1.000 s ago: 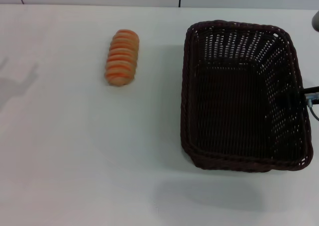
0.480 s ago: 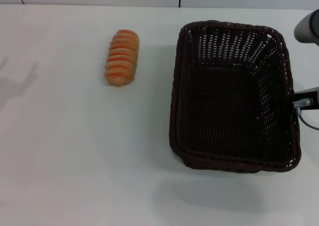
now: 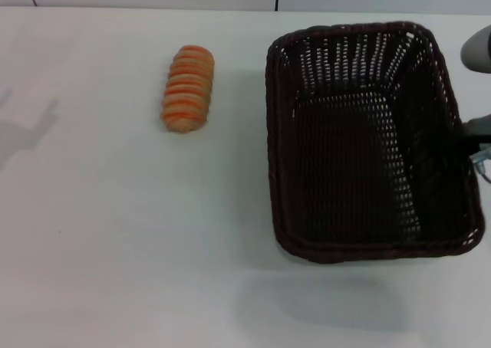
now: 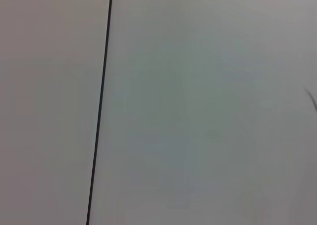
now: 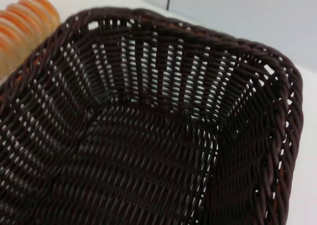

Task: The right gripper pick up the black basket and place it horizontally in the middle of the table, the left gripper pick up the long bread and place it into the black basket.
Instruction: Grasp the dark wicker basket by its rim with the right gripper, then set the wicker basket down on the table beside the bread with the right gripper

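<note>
We saw the black basket on the table's right side, the right gripper at its right rim, grip unclear. The long bread lay well left.

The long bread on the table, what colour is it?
The long bread is orange-tan with pale crosswise ridges, seen best in the head view.

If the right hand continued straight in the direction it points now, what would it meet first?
Probably the black basket: the right wrist view looks directly into its woven floor and far wall. The right hand is at the basket's right rim. The long bread lies beyond, on the table.
</note>
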Robot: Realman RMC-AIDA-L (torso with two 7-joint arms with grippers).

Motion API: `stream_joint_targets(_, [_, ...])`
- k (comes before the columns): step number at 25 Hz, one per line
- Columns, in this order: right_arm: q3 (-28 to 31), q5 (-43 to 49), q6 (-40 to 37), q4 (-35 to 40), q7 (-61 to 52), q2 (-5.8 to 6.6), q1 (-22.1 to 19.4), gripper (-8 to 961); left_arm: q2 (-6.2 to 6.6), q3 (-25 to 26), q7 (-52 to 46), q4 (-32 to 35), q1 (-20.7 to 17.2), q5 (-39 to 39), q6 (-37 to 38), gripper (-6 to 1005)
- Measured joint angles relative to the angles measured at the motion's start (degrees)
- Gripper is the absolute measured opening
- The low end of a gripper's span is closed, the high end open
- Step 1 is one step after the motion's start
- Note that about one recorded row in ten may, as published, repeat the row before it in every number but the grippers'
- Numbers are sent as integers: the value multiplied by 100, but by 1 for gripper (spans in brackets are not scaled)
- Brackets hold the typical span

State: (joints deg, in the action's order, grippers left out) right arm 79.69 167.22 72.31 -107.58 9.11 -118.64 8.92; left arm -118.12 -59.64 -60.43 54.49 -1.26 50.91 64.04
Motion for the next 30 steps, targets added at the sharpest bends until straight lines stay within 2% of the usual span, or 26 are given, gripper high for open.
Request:
stream_joint_targets(11, [286,-26,45,-185,1950,-15,-31,237,-9,6,-44,30,-6,-7,14,855])
stream_joint_targets(13, [642,-220,207,-215,2446,-13,118,237,-9,6,-48,57,-12,-6,28,855])
stream_joint_targets(14, [642,-220,207,-215,2446,-13,118,237,-9,6,-48,57,-12,-6,28,855])
stream_joint_targets(15, [1011,-533,434,-202,2798,-11,279,237,-9,6,-49,58,-12,-5,28,855])
stream_joint_targets(17, [1223,-736,608,-165,2988,-7,392,236,-9,6,-53,59,-9,-3,22,855])
stream_joint_targets(18, [1604,-1046,954,-59,3360,-4,643,236,-10,6,-55,59,-4,-2,9,855])
stream_joint_targets(19, [1604,-1046,954,-59,3360,-4,643,235,-10,6,-55,59,-4,-2,9,855])
stream_joint_targets(20, [1914,-1194,1299,93,3692,0,914,235,-12,6,-56,59,-2,-2,2,855])
stream_joint_targets(21, [1914,-1194,1299,93,3692,0,914,234,-15,1,-57,53,3,-1,-2,855])
stream_joint_targets(23, [2310,-1363,1829,379,4243,6,1365,233,-15,1,-57,53,3,-1,-2,855])
stream_joint_targets(24, [2310,-1363,1829,379,4243,6,1365,232,-15,1,-57,53,3,-1,-2,855])
stream_joint_targets(26, [2586,-1434,2287,642,4728,21,1780,224,-25,-42,-57,19,24,0,-9,855])
stream_joint_targets(27, [2586,-1434,2287,642,4728,21,1780,216,-25,-42,-57,19,24,0,-9,855])
stream_joint_targets(28, [2677,-1437,2552,805,4934,55,2033,208,-25,-42,-57,19,24,0,-9,855])
stream_joint_targets(29, [2677,-1437,2552,805,4934,55,2033,204,-33,-44,-57,13,32,2,-12,855])
stream_joint_targets(30, [2714,-1441,2687,944,5042,86,2200,200,-33,-44,-57,13,32,2,-12,855])
